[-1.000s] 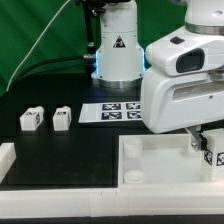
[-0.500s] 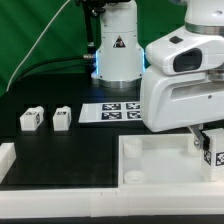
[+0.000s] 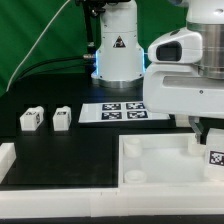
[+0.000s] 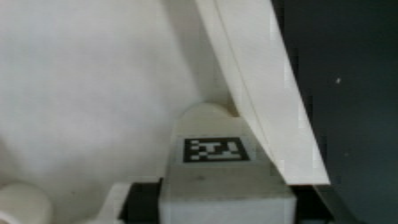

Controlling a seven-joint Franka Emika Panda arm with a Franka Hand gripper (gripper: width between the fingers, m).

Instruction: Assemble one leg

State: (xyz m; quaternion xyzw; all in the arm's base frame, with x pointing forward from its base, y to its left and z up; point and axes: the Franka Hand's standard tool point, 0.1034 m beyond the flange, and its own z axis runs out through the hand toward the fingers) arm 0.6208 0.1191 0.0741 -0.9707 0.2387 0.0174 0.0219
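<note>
Meanwhile, two spare legs (image 3: 31, 119) (image 3: 62, 117) stand untouched at the exterior view's left on the black table (image 3: 60, 140), the marker board (image 3: 113, 112) lies at centre, and the arm has turned in place at the frame's right edge, and the leg (image 3: 213, 157) it carries now hangs over the tray (image 3: 150, 160) near its right rim. I judge that a turn to line up with a corner socket. In the wrist view the claw (image 4: 215, 190) is closed on the leg (image 4: 217, 150) at lower centre, tag facing the camera.
</note>
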